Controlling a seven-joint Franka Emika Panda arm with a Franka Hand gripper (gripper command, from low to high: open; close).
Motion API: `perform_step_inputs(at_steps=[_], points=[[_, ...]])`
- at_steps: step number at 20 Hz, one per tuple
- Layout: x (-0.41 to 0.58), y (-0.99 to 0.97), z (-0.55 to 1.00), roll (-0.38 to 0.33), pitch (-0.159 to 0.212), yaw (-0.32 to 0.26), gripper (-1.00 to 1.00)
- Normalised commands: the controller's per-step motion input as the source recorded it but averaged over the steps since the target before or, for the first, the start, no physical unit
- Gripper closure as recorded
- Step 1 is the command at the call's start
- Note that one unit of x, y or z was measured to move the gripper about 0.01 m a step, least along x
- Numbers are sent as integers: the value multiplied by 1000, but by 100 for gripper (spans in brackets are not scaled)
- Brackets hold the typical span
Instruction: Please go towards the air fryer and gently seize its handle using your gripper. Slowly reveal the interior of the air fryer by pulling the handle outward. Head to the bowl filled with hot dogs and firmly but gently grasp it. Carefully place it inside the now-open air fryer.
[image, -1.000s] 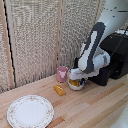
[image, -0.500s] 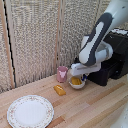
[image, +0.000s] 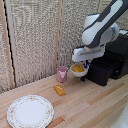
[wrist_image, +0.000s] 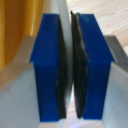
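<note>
The small white bowl with yellow-orange hot dogs hangs in the air above the wooden table, close to the open drawer of the black air fryer. My gripper is shut on the bowl's rim from above. In the wrist view the blue pads press on a thin white rim, with yellow food beside them. I cannot make out the handle in either view.
A pink cup stands just to the exterior view's left of the bowl. An orange bun-like piece lies on the table before it. A large patterned plate sits at the front left. A slatted screen backs the scene.
The arm has risen and shifted to the exterior view's right, lifting the bowl off the table towards the air fryer drawer.
</note>
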Motion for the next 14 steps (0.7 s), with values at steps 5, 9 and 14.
perform_step_inputs(at_steps=[5,9,14], points=[[521,-115,895,-1,0,-106,100],[490,-297,789,-25,-7,-142,100],[447,-279,625,-64,-39,-183,100]])
